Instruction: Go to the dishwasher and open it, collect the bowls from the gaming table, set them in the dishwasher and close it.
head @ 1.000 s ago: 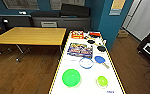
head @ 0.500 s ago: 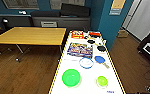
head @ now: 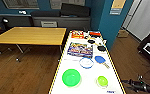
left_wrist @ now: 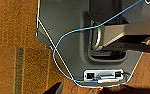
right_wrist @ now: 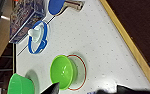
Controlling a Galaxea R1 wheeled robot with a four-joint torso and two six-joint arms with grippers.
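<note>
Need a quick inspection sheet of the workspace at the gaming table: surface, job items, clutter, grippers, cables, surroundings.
Surface: gaming table, white top, yellowish edge, things spread along it.
Job's things: large green bowl and small green bowl at the near end, apart; the blue ring farther along is just a table marking, a white piece inside it in the right wrist view.
Clutter: blue paddle beside the blue ring; game box; red box and dark pieces at the far end.
Grippers: right arm low beside the table; fingers not readable.
Cables: blue cable across the robot's body.
Surroundings: yellow-topped table, wooden floor, blue wall.
</note>
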